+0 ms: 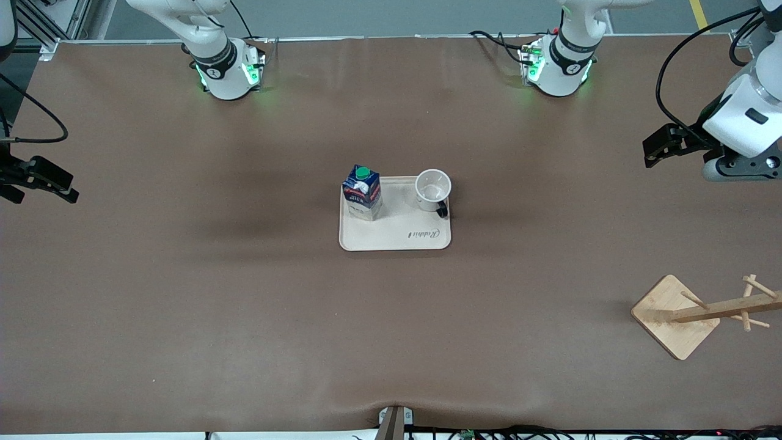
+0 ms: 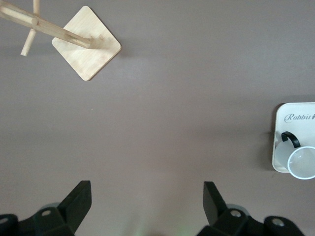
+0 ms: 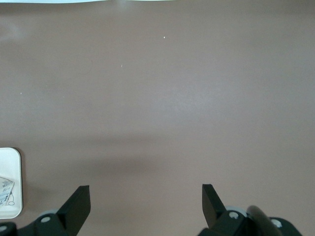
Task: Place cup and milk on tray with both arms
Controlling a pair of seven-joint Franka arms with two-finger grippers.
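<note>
The cream tray [image 1: 391,235] lies at the table's middle. The dark-blue milk [image 1: 361,193] with its green cap stands upright on the tray's corner toward the right arm's end. The white cup [image 1: 433,188] stands upright on the corner toward the left arm's end, its black handle at the tray's edge. My left gripper [image 1: 658,146] is open and empty, up over bare table at its own end. Its wrist view [image 2: 146,196] shows the cup [image 2: 301,162] and the tray [image 2: 290,118]. My right gripper [image 1: 60,186] is open and empty over its end, also in its wrist view [image 3: 145,199].
A wooden rack with a square base [image 1: 672,318] and pegs lies toward the left arm's end, nearer the front camera; it also shows in the left wrist view [image 2: 87,42]. The right wrist view shows the tray's corner [image 3: 10,162]. Brown table covering surrounds the tray.
</note>
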